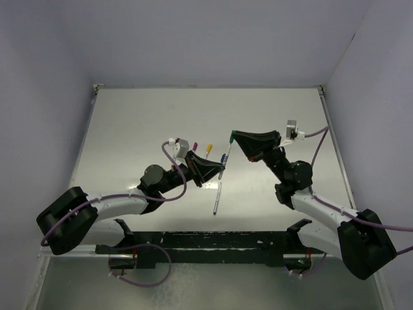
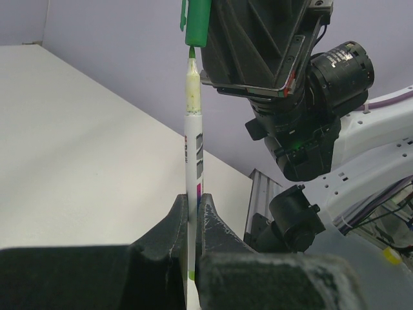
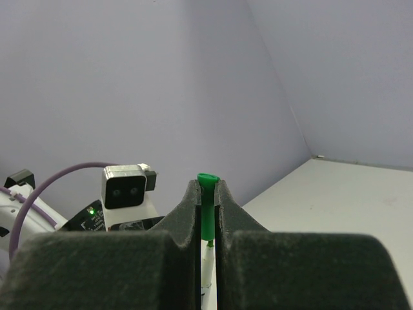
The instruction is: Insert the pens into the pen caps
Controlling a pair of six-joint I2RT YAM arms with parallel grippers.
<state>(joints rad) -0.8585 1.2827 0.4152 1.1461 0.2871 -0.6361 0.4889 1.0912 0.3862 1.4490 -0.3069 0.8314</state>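
Lilac walls enclose a pale table. Left to right: the left fingers clench a pen held clear of the table, nib outward; the green cap, pinched in the right fingers, meets that nib mouth-first. On the table nearby lies a second pen. Likely faults: a slight misalignment would catch the nib on the cap rim and bend it; a hard push could slide the barrel back through the grip or tilt the cap. Materials: coarse, matte black wedge-shaped fingers; slim, smooth whitish cylindrical barrel tapering to a green point; sleek tubular plastic cap.
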